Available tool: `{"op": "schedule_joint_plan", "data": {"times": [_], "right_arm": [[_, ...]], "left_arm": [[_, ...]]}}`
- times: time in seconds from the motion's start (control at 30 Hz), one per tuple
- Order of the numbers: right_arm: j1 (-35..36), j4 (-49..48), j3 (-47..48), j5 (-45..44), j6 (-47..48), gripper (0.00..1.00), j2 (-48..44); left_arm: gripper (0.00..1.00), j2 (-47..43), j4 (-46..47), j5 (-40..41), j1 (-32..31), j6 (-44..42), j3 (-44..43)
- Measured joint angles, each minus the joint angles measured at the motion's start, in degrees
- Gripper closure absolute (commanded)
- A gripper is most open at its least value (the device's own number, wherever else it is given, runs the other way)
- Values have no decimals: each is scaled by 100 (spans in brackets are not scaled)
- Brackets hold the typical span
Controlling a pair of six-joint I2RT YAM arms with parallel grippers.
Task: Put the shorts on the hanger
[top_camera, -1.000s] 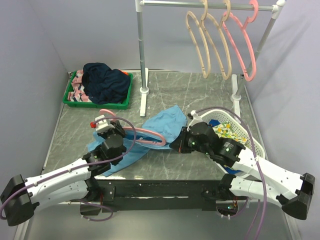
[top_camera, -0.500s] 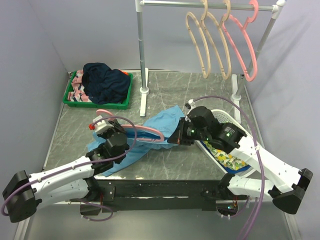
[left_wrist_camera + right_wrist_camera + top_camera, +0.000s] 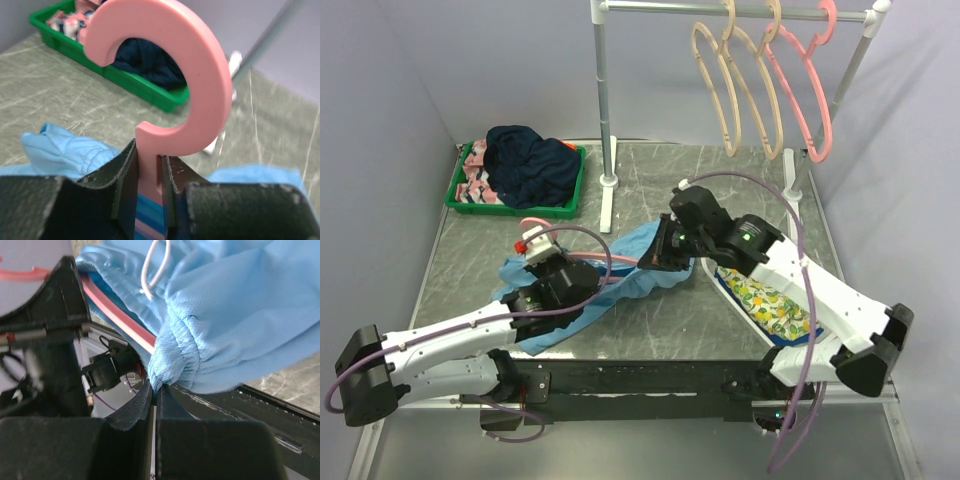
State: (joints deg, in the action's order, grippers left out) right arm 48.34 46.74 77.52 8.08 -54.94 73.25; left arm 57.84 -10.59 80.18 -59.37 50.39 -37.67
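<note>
My left gripper (image 3: 542,262) is shut on the neck of the pink hanger (image 3: 588,262), just under its hook (image 3: 200,75). In the left wrist view the jaws (image 3: 148,162) clamp the flat pink stem from both sides. The sky-blue shorts (image 3: 625,278) lie on the table, spread over the hanger's arm. My right gripper (image 3: 657,262) is shut on the gathered waistband (image 3: 172,362) of the shorts, its tips (image 3: 155,390) pinching the fabric edge. The white drawstring (image 3: 152,265) hangs above. A pink hanger arm (image 3: 120,320) runs inside the waistband.
A green tray (image 3: 460,197) at the back left holds a dark navy garment (image 3: 530,165). The clothes rack (image 3: 608,120) at the back carries tan hangers (image 3: 735,90) and another pink hanger (image 3: 808,100). A white basket (image 3: 725,290) with lemon-print cloth (image 3: 770,300) sits under my right arm.
My right gripper has moved left and away from me with the waistband, drawing the shorts further along the hanger. The left gripper has barely moved, still holding the hanger.
</note>
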Motion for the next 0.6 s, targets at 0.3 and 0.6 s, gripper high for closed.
{"op": "schedule_joint_plan", "data": {"times": [0.3, 0.6], "right_arm": [[0, -225, 210, -90, -37, 100, 667], [4, -107, 2116, -57, -70, 100, 1565]], "left_arm": [[99, -813, 400, -1888, 92, -1729, 28], [99, -293, -313, -3001, 444, -1956, -1604]]}}
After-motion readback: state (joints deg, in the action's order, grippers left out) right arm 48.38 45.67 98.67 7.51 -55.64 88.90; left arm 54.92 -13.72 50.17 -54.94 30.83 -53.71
